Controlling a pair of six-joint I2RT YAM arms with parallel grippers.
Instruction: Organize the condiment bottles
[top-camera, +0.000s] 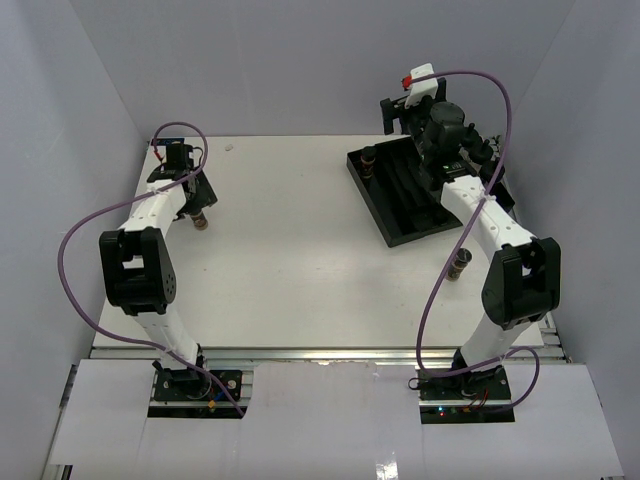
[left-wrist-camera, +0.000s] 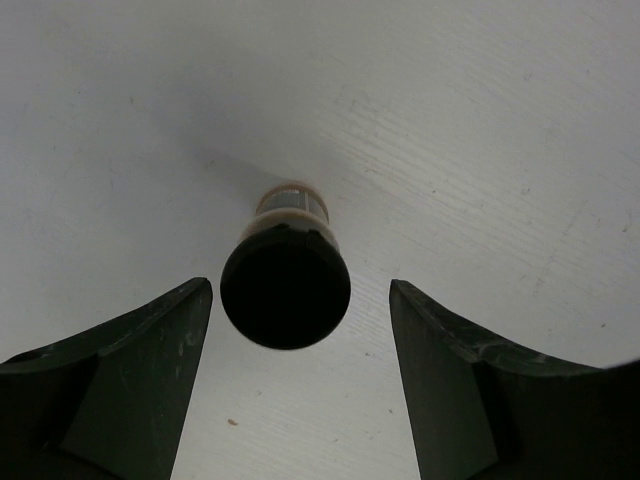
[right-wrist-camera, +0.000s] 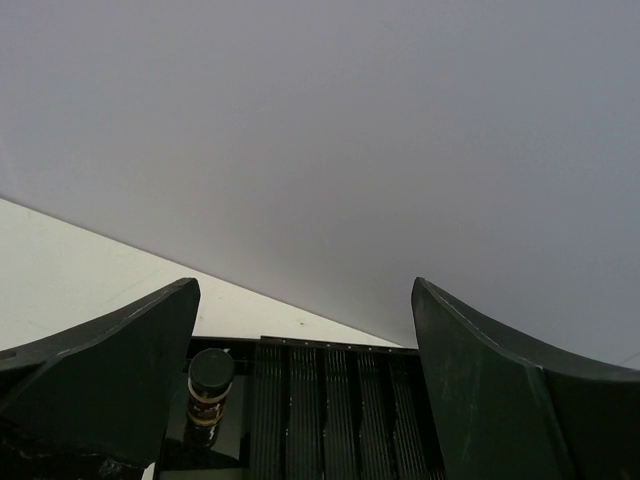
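Nearest the arm bases, one condiment bottle (top-camera: 459, 265) sits on the white table (top-camera: 300, 280), right beside the right arm's forearm. It's too small in the overhead shot for me to tell whether it's standing or on its side.

Next one out is over at the left: a bottle with a black cap (left-wrist-camera: 285, 290) between the fingers of the left gripper (left-wrist-camera: 300, 285). The cap faces straight at the wrist cam and the body runs away from it down toward the table, so it looks upright. The jaws are apart with a clear gap of table on each side of the cap, so nothing is gripped.

Farther back on the right is the black slotted tray (top-camera: 400, 200), angled on the table. One dark-filled bottle (right-wrist-camera: 210, 385) stands upright, cap up, in its left end slot. The right gripper (right-wrist-camera: 305, 285) hangs over the tray, spread wide with nothing between the fingers.
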